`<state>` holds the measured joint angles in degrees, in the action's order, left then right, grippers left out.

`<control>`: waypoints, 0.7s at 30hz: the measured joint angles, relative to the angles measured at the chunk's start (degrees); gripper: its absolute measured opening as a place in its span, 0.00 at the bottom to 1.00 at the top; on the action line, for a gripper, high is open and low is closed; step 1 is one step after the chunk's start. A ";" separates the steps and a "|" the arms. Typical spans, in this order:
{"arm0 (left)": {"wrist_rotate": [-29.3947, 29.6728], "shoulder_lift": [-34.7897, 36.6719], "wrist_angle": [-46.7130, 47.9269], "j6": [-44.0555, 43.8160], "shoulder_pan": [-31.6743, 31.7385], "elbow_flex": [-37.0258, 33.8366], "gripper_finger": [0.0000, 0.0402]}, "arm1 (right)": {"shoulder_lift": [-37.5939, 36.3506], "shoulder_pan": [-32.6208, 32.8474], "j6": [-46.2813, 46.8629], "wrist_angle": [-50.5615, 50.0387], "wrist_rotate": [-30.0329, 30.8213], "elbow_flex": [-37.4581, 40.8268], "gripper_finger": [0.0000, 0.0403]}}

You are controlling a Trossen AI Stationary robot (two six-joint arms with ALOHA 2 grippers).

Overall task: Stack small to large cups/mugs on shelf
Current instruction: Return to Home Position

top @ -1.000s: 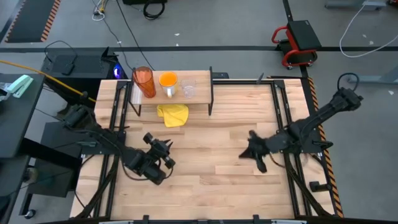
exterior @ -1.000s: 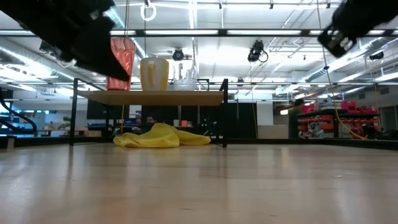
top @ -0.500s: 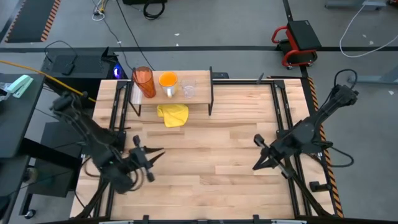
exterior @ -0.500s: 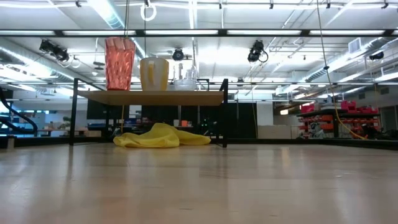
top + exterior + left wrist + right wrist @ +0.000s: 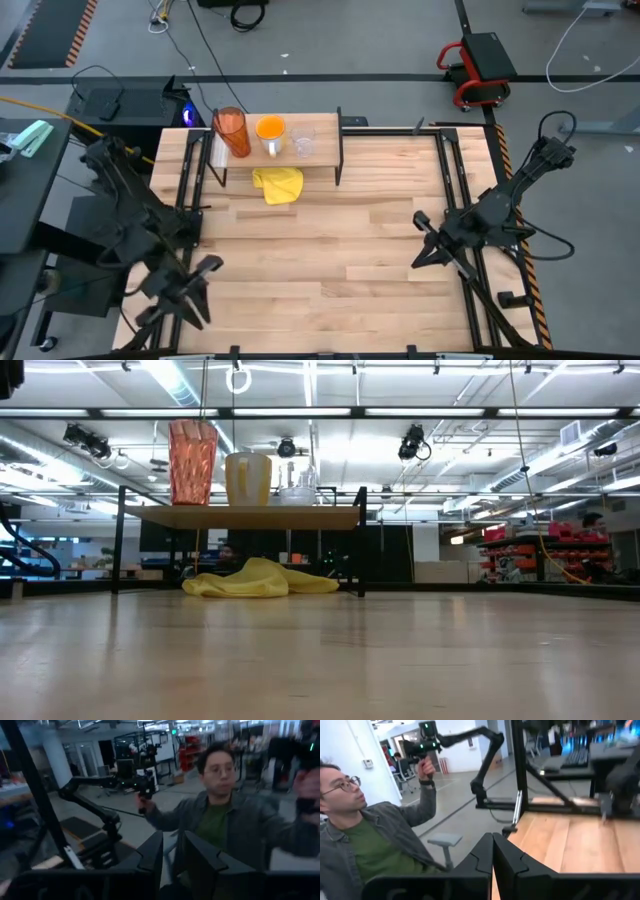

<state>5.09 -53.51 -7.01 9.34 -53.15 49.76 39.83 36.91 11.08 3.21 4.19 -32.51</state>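
Orange-red tumbler (image 5: 232, 131), orange mug (image 5: 270, 131) and small clear cup (image 5: 303, 143) are standing in a row on the shelf (image 5: 325, 157), not nested. Both arms are pulling back to the worktop (image 5: 350, 250) edges, left pincer (image 5: 173, 840) slightly parted, right pincer (image 5: 492, 842) closed, both empty, so placing is probably finishing.

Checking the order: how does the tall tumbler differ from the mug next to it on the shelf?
The tumbler is taller and translucent red-orange; the mug is shorter and opaque, yellow-orange. The tumbler stands at the shelf's end, the mug inboard of it, beside the clear cup. Both stand upright on the shelf, with the left gripper and right gripper far off.
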 joint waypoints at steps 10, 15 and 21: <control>-0.24 3.60 6.26 -13.38 -0.28 -0.02 0.19 | 0.17 0.00 6.60 -2.03 -0.01 0.02 0.03; -1.57 7.12 9.76 -10.35 -0.95 -1.55 0.20 | -1.16 0.02 2.15 0.27 -5.59 0.02 0.03; -2.82 16.81 6.58 -8.67 -1.02 -9.63 0.22 | -8.23 0.00 -1.81 1.39 -11.13 0.02 0.03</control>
<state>2.27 -36.70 -0.43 0.67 -54.17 40.13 31.61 36.91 9.26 4.60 -6.94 -32.49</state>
